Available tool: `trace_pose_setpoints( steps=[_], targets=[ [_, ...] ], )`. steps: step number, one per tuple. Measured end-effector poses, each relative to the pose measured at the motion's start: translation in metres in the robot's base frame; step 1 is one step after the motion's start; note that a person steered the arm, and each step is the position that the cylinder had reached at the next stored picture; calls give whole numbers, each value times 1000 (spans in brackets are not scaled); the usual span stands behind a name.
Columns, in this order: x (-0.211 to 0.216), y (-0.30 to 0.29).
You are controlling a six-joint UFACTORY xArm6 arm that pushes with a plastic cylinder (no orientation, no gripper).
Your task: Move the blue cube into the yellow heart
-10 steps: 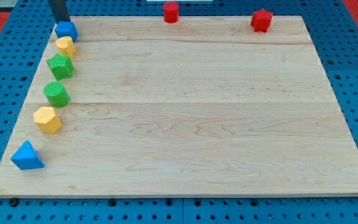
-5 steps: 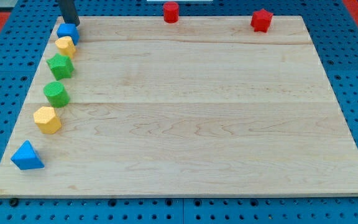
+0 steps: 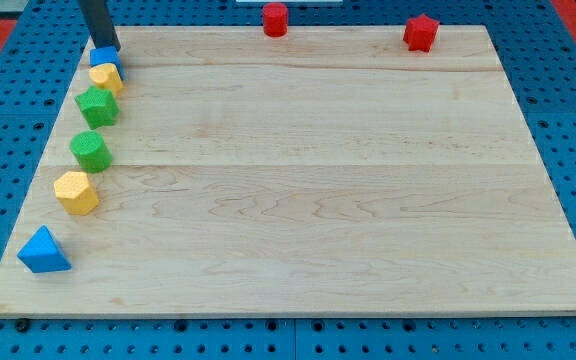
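The blue cube point(image 3: 104, 58) sits at the board's top left corner, pressed against the yellow heart point(image 3: 106, 77) just below it. My tip point(image 3: 105, 47) stands behind the cube's upper edge, touching it, and its lower end is hidden by the cube. The dark rod rises out of the view's top.
Down the left edge lie a green star-like block point(image 3: 97, 105), a green cylinder point(image 3: 91, 151), a yellow hexagonal block point(image 3: 76, 192) and a blue triangular block point(image 3: 43, 250). A red cylinder point(image 3: 275, 19) and a red star block point(image 3: 420, 32) sit at the top edge of the wooden board point(image 3: 308, 180).
My tip shifted slightly left and down against the blue cube. The cube slid down against the yellow heart, which now partly hides it. Other blocks stayed put.
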State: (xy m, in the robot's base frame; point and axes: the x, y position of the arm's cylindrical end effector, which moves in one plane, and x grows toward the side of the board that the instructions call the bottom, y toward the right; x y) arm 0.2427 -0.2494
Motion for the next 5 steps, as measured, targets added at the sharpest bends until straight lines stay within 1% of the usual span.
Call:
trace_pose_setpoints(
  steps=[5],
  targets=[
    [9,25]
  ],
)
